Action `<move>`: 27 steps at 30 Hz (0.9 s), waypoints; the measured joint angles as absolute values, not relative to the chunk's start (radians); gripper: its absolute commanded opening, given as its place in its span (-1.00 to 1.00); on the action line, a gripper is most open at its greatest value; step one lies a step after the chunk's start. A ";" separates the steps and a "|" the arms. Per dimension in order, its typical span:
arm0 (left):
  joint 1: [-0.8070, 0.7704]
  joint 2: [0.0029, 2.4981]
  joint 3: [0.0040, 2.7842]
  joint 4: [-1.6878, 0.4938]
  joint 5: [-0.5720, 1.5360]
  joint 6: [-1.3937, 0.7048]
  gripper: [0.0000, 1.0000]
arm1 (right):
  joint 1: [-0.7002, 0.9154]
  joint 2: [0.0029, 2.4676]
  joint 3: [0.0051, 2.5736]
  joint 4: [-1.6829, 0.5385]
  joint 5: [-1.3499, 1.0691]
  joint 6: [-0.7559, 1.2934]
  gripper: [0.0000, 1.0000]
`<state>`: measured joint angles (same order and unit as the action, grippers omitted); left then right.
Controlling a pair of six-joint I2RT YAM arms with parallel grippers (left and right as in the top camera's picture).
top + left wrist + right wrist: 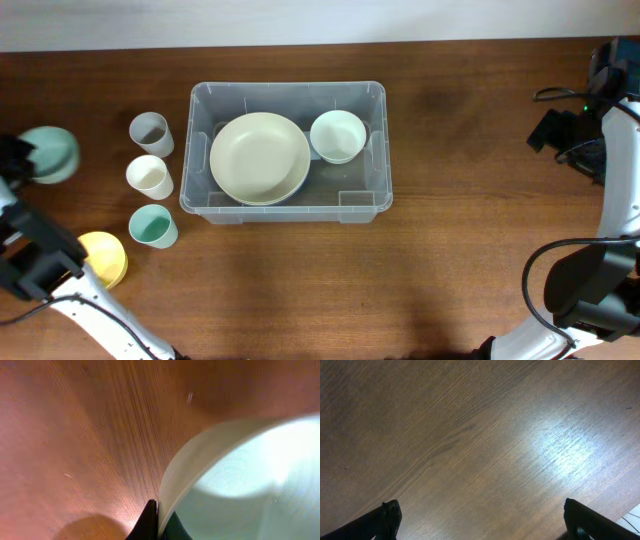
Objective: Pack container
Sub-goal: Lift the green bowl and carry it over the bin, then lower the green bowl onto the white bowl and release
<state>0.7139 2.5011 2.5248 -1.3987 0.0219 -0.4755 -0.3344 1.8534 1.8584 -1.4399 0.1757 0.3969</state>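
Mid-worktop, one clear container holding one cream dish and one small white bowl. Left of it, three in a column: grey cup, white cup, teal cup, plus one yellow bowl. Left pincer clamped tight on one pale green bowl by the rim; right pincer spread wide, gripping nothing.

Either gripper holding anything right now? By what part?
Left gripper is pinched on the rim of the pale green bowl. Right gripper is open over the table, holding nothing.
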 measured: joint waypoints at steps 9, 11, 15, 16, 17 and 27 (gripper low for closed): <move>0.708 2.501 3.027 -1.427 0.303 -0.467 -0.97 | -0.334 1.853 1.858 -1.440 0.176 0.397 0.98; 0.669 2.494 3.096 -1.413 0.383 -0.442 -0.97 | -0.334 1.853 1.858 -1.440 0.176 0.396 0.98; 0.504 2.447 3.122 -1.428 0.495 -0.342 -0.97 | -0.334 1.853 1.858 -1.440 0.176 0.397 0.98; 0.444 2.438 3.122 -1.445 0.504 -0.314 -0.97 | -0.334 1.854 1.858 -1.440 0.176 0.397 0.98; 0.382 2.434 3.122 -1.464 0.506 -0.290 -0.97 | -0.334 1.853 1.858 -1.440 0.175 0.397 0.98; -0.173 2.434 3.032 -1.491 0.368 -0.152 -0.97 | -0.334 1.853 1.858 -1.440 0.176 0.396 0.98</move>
<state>-0.1730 2.4336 3.0318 -1.4910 0.3683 -0.1516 -0.3344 1.8534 1.8584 -1.4399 0.1757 0.3958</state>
